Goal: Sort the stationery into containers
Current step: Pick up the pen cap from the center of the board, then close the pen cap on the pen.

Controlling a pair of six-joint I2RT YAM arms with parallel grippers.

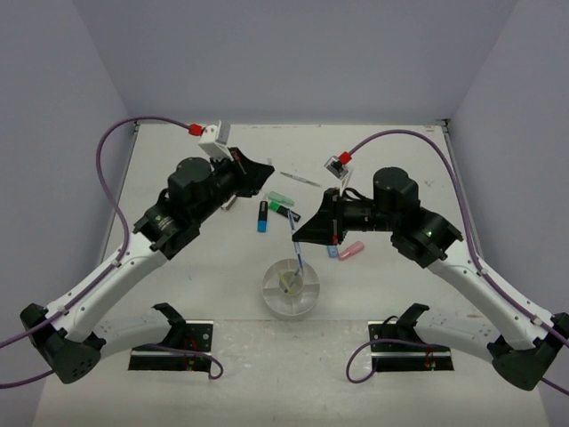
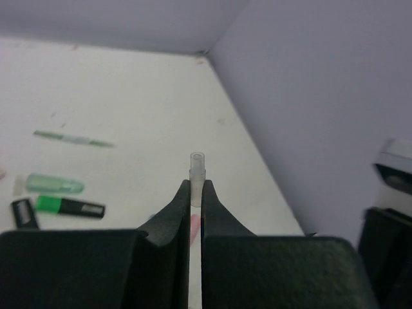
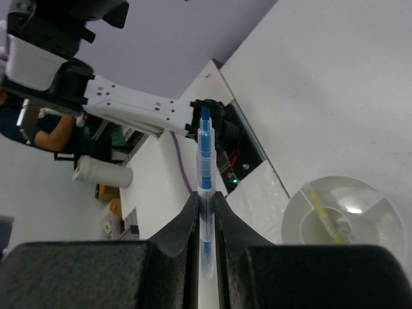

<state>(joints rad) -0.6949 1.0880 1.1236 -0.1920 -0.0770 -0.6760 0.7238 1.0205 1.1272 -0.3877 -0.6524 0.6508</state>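
Above the white table (image 1: 240, 267), the right gripper (image 3: 205, 196) pinches a clear-barrelled blue pen (image 3: 205, 161), the left gripper (image 2: 197, 183) a translucent pen (image 2: 197, 168) cap.

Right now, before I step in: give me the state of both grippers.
Left gripper: closed on a thin pale pen cap, its end poking past the fingertips.
Right gripper: closed on a blue pen.
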